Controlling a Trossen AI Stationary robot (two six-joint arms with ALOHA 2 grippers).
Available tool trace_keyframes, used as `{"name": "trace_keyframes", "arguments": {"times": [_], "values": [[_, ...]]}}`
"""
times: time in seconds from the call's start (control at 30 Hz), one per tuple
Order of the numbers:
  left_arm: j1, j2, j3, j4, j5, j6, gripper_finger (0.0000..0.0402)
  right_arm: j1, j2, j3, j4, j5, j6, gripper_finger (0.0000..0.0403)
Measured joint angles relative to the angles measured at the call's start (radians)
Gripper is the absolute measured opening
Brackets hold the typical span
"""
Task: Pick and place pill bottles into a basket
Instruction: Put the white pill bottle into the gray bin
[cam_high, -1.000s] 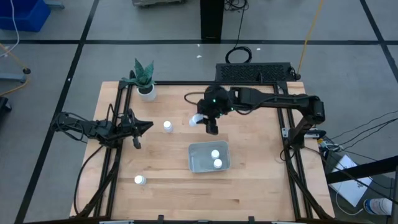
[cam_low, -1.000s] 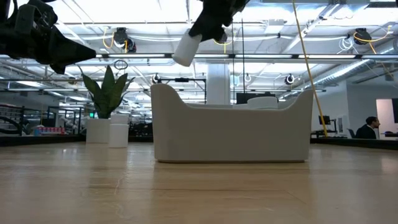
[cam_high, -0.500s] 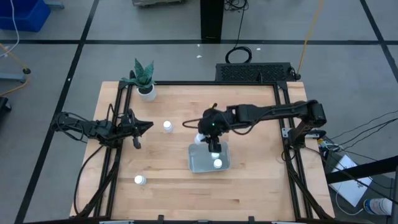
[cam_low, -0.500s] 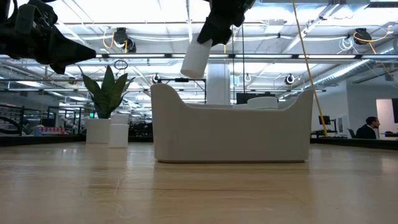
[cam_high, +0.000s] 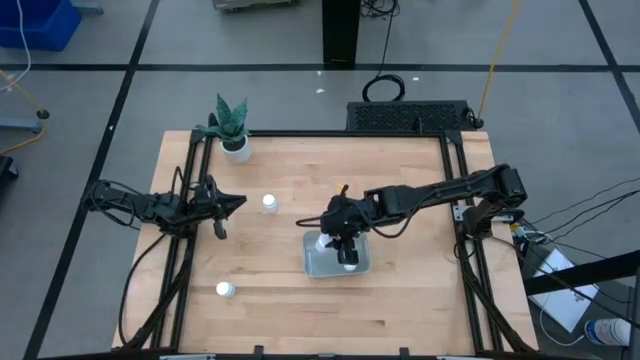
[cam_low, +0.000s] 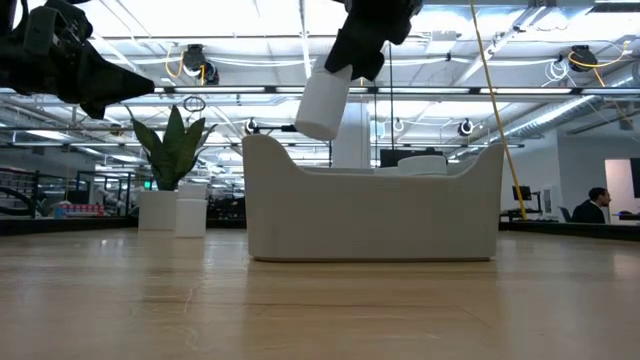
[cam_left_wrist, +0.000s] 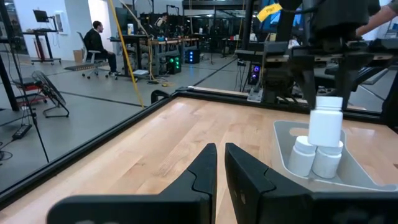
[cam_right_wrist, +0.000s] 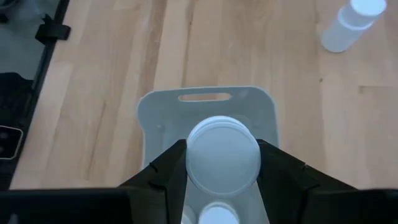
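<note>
My right gripper (cam_high: 328, 240) is shut on a white pill bottle (cam_low: 322, 100) and holds it over the left part of the pale grey basket (cam_high: 360, 266). The low view shows the bottle just above the basket's wall (cam_low: 370, 215). Two more bottles (cam_left_wrist: 303, 155) (cam_left_wrist: 328, 162) stand upright on the basket's floor. Two further bottles stand on the table, one left of the basket (cam_high: 270, 203) and one near the front left (cam_high: 225, 290). My left gripper (cam_high: 238, 202) is shut and empty at the table's left side. My right gripper pinches the bottle's upper end (cam_right_wrist: 222, 155) between its two fingers (cam_right_wrist: 169, 171), one on each side. The fingers come from above, pointing down. The bottle (cam_left_wrist: 326, 121) hangs below them, slightly tilted, clear of the basket and of the bottles in it.
A white pot with a green plant (cam_high: 234, 130) stands at the table's far left corner. Black frame rails (cam_high: 455, 200) run along the table's sides. Bare wood lies in front of and to the right of the basket. A person (cam_low: 597, 205) sits far off in the room.
My right gripper has carried the bottle toward the table's near edge and down, from beyond the basket's far left corner to over the basket. It has stayed shut on the bottle, which has stayed tilted below the fingers.
</note>
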Motion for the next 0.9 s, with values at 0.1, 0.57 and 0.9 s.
{"name": "trace_keyframes", "arguments": {"times": [0.1,0.57,0.9], "values": [[0.0,0.0,0.0,0.0,0.0,-0.002,0.0037,0.002,0.0,-0.023,0.013,-0.004,0.022,0.0146],[0.0,0.0,0.0,0.0,0.0,-0.012,0.0037,-0.001,0.0,-0.156,0.17,-0.086,0.083,0.0146],[0.0,0.0,0.0,0.001,0.0,-0.008,0.0037,-0.016,0.056,-0.164,0.167,-0.138,0.079,0.0146]]}}
